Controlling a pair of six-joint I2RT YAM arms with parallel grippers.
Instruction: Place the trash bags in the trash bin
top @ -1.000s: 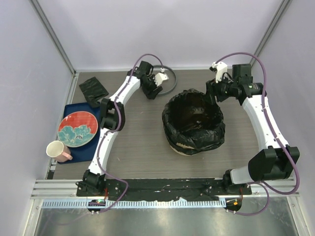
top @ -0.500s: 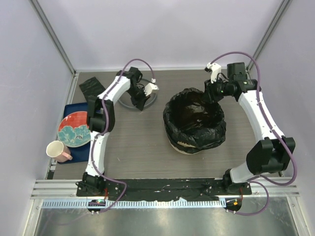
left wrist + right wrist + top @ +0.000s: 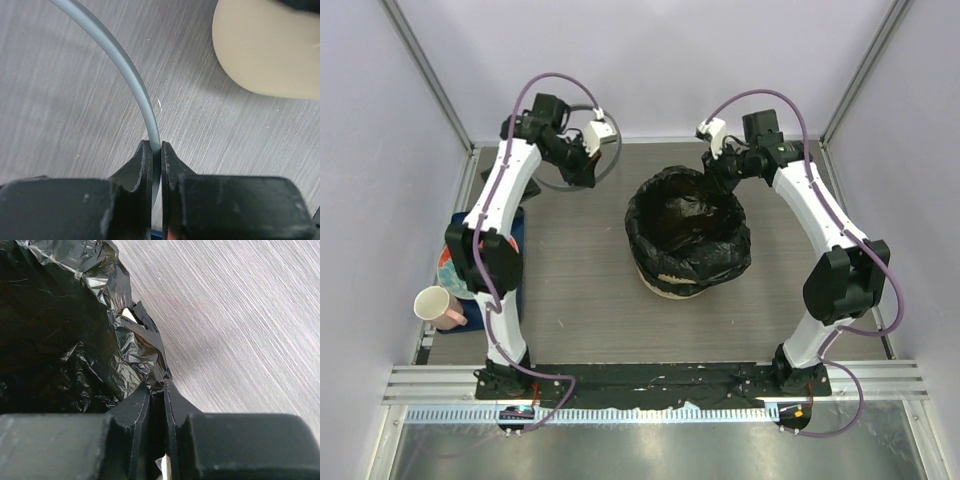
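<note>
Trash bag (image 3: 685,215) film lines the trash bin (image 3: 665,287), black plastic filling the inside and spilling down over the rim, with just a strip of cream wall showing at the near side. At the bin's far right edge, the right gripper (image 3: 157,392) is pinched tight on a fold of that film. Well off to the bin's far left, the left gripper (image 3: 155,150) is clamped hard on a thin grey ring (image 3: 121,57).

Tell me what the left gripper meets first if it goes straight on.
Probably the tabletop: the left gripper, shut on the grey ring, points at it; the trash bin lies aside. Depth unclear.
</note>
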